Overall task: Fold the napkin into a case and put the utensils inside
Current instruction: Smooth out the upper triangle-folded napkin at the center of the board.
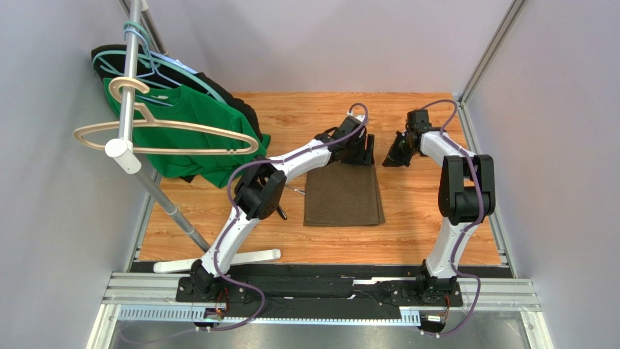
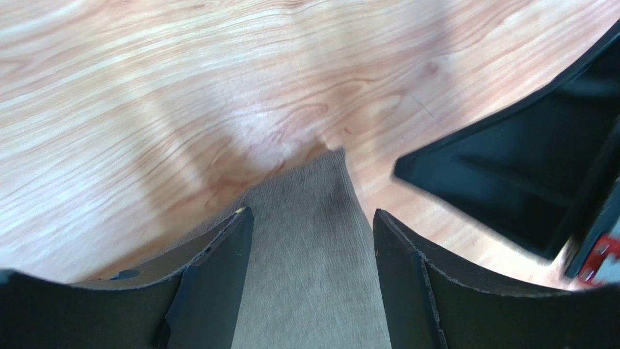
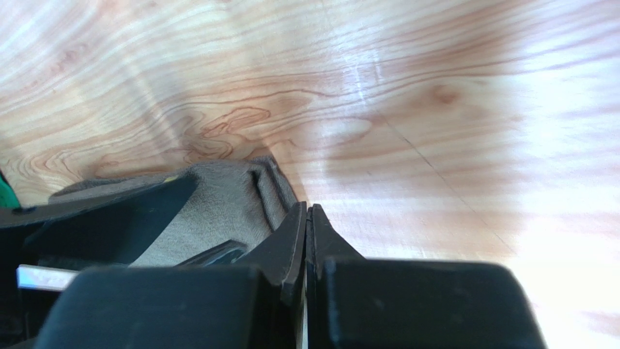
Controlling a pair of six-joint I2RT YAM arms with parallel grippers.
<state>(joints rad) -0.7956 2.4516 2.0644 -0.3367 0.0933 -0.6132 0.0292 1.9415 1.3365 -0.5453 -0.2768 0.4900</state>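
- The napkin (image 1: pixel 343 195) is a dark olive-brown cloth of soft, matte weave. It lies flat as a rectangle on the table (image 1: pixel 415 218), whose top is glossy honey-coloured wood grain, about midway between the two arms.
- The left gripper (image 2: pixel 313 240) sits at the napkin's far edge. Its broad black fingers (image 2: pixel 211 283) have rough-cut edges. The jaws stand apart, with a corner of the cloth running up between them to a blunt point on the wood, and neither finger visibly pinches the fabric.
- The right gripper (image 3: pixel 309 233) is just beside the napkin's far right corner. Its wedge-shaped black jaws are pressed together with nothing between them. In the right wrist view the cloth's edge there shows stacked, ribbed layers.
- Two slim utensils lie just left of the napkin, partly hidden by the left arm. They are too small to tell their kind.
- A green shirt (image 1: pixel 196 138) hangs limp at the far left behind a pale wooden hanger (image 1: pixel 167 135) on a metal rail.
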